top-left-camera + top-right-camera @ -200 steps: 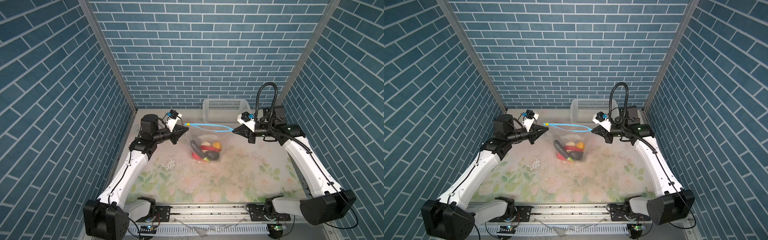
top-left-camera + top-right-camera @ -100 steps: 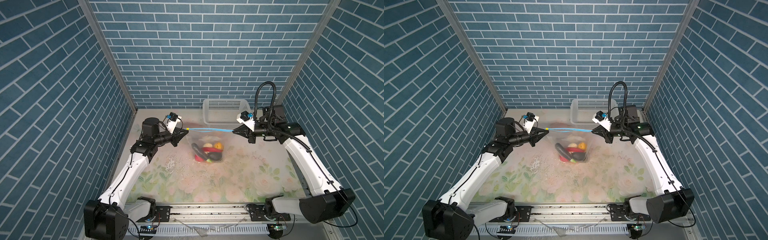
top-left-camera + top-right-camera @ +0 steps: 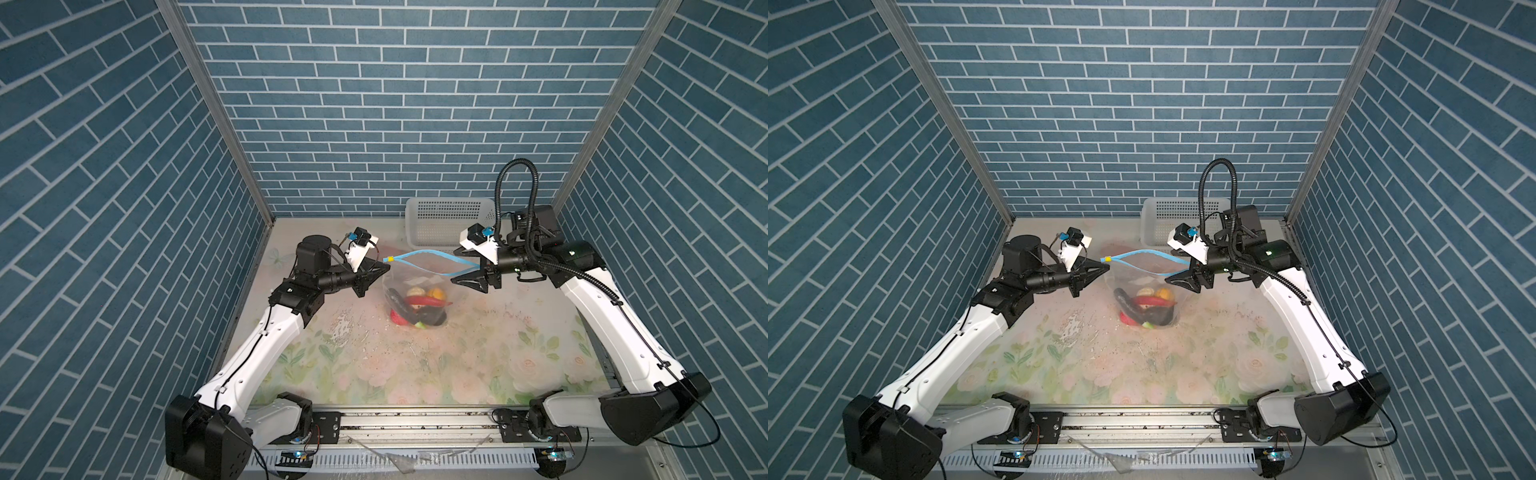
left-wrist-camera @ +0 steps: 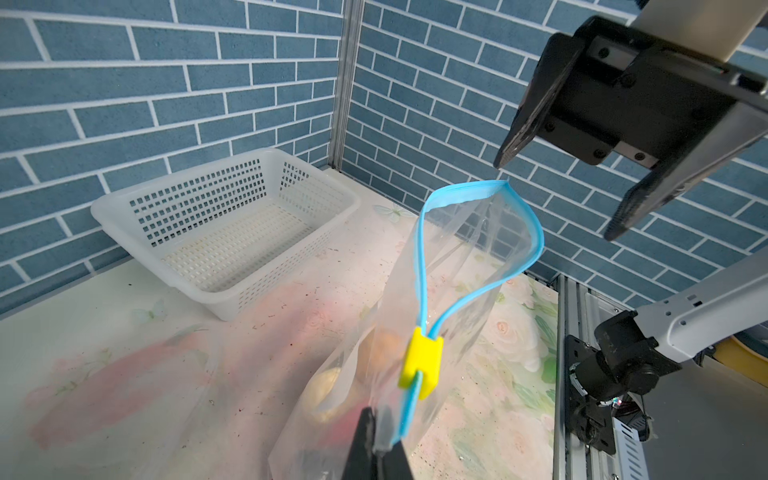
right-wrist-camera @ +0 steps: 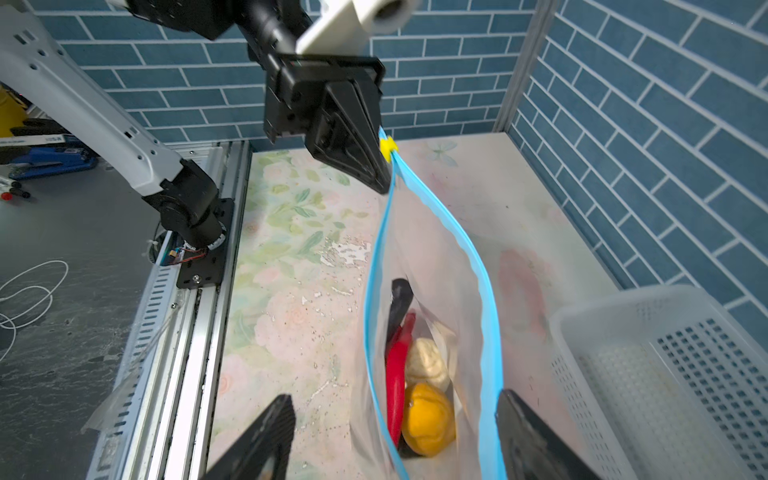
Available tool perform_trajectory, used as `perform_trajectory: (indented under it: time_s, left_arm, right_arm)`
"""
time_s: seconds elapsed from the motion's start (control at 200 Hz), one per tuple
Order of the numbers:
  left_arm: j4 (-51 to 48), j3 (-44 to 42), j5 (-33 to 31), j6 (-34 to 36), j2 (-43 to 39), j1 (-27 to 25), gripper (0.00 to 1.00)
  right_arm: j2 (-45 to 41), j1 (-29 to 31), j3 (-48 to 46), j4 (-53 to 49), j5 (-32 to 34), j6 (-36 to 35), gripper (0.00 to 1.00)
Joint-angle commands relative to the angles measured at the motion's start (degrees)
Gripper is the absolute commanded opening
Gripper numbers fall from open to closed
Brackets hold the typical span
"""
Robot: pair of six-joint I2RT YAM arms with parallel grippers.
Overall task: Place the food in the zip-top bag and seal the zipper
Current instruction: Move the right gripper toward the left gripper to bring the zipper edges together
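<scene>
Left gripper (image 3: 385, 269): fingers pressed together, pinching the zip-top bag (image 3: 400, 279) at its corner, just beside the yellow tab (image 3: 386, 259)
Right gripper (image 3: 457, 266): fingers spread wide on either side of the bag's other end, gripping nothing
Zipper (image 3: 419, 252): unsealed, its two blue strands bowed apart
Food (image 3: 417, 306): inside the bag, with red chilli (image 3: 424, 300), cream lump (image 5: 428, 362) and yellow-orange fruit (image 5: 428, 420) showing
Bag: bottom on the floral tabletop (image 3: 415, 374), in front of the white basket (image 3: 449, 208)
</scene>
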Motion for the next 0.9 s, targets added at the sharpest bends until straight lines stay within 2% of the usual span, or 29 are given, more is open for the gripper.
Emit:
perform_trajectory:
  time_s: [0.0,0.15,0.34,0.5,0.7,0.795,0.86,0.895]
  left_arm:
    - [-0.56,1.22,1.45,1.78,-1.21,-0.55,0.00]
    - [-0.95,1.22,2.01,1.82,-1.65,-0.88,0.00]
    - [-1.18,1.04,2.29,2.65,-2.00,-1.43,0.00]
    - [-1.72,0.87,2.33,3.34,-2.92,-1.52,0.00]
    - [-2.30,0.34,2.92,4.11,-3.74,-1.44,0.00]
    - [-2.45,0.33,3.21,4.50,-3.73,-1.48,0.00]
    - [-2.75,0.71,3.47,4.67,-3.40,-1.52,0.00]
    - [-3.07,0.98,3.89,4.80,-3.22,-1.51,0.02]
  right_arm:
    - [3.07,4.42,6.30,-3.43,2.63,-6.00,0.81]
    - [8.48,9.66,13.25,-5.77,5.20,-10.48,0.84]
    - [16.40,13.53,22.38,-8.92,8.32,-12.34,0.84]
    - [22.25,15.39,29.24,-13.06,12.30,-12.46,0.77]
    - [23.85,15.69,31.49,-16.16,13.56,-12.43,0.58]
    - [23.65,15.70,31.54,-16.20,13.27,-12.43,0.37]
    - [23.51,15.72,31.44,-16.17,13.20,-12.43,0.19]
    - [23.57,15.71,31.48,-16.21,13.26,-12.38,0.12]
